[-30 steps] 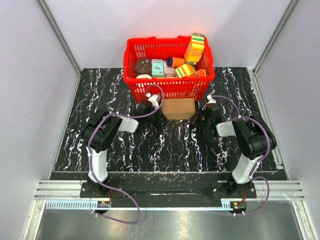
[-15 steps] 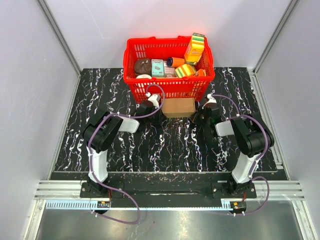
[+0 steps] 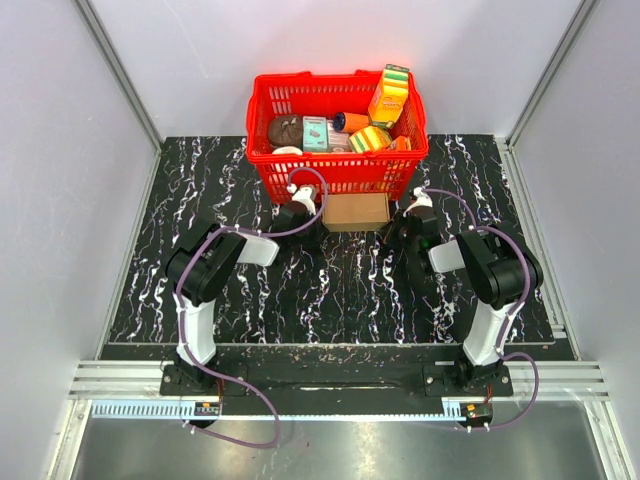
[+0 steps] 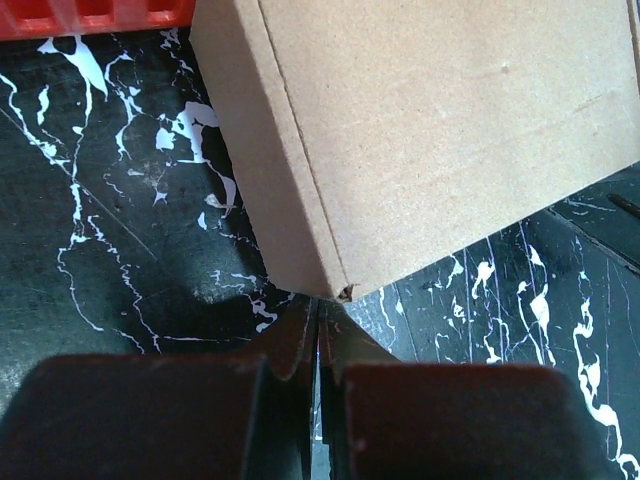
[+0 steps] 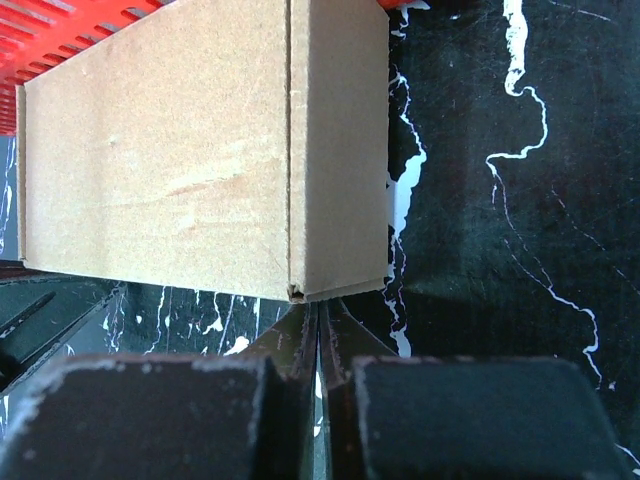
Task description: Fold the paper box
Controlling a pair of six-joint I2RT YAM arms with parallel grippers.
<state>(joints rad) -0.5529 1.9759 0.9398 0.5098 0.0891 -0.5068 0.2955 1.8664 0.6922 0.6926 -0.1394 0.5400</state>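
Black marbled table (image 3: 330, 290), with a red basket (image 3: 340, 178) at its far side, filled with colourful packs (image 3: 388, 95). Lying flat against the basket's near wall: the paper box (image 3: 356, 211), formed into a closed brown carton. Flanked at its near corners by the left gripper (image 4: 318, 325) and the right gripper (image 5: 318, 325). Jaws of both pressed together with nothing pinched, tips right at the box's near left and near right corners.

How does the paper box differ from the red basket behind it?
The paper box is plain brown cardboard; the red basket is plastic lattice. The paper box is closed and small; the red basket is larger, open on top, holding colourful packages. Both stand on the black table.
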